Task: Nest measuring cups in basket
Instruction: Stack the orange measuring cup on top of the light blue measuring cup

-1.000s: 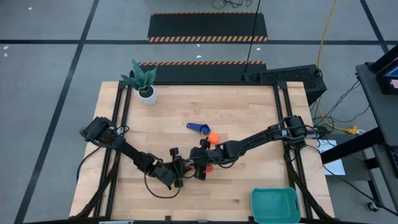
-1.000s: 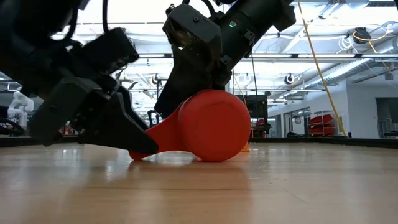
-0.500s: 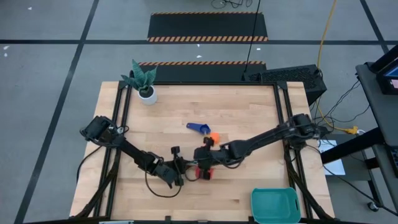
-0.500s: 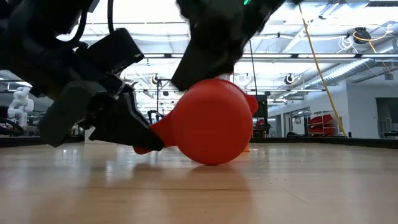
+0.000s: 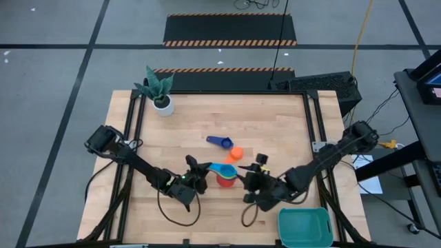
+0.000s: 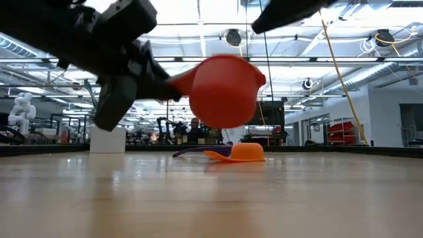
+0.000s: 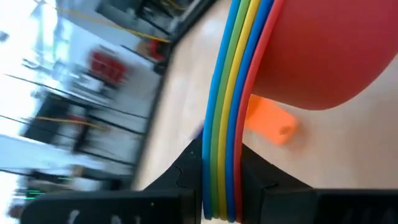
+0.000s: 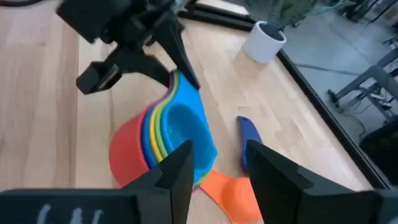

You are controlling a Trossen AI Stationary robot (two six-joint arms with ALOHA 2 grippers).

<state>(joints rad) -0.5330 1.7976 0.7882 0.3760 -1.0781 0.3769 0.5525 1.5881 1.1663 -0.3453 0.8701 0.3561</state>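
- A red measuring cup (image 6: 223, 90) hangs clear of the table (image 6: 211, 198), mouth turned away.
- The left gripper (image 6: 155, 78), dark and blurred, is clamped on the cup's handle.
- An orange cup (image 6: 242, 153) lies on the table farther back, near the middle, a dark flat handle (image 6: 192, 153) just beside it.
- A white pot (image 6: 108, 139) stands by the far edge.

Measuring cups: seven showing. Five are sitting nested in one stack (image 5: 225, 174), counted by the handle edges in the left wrist view: red outermost, then blue, yellow, green and light blue innermost. One orange cup (image 5: 236, 152) and one navy cup (image 5: 220, 142) are lying loose on the table beyond the stack.
Basket (image 5: 304, 226): one, teal, sitting at the near right corner.
Plant pot (image 5: 163, 105): one, white, standing at the far left.
Grippers: two.
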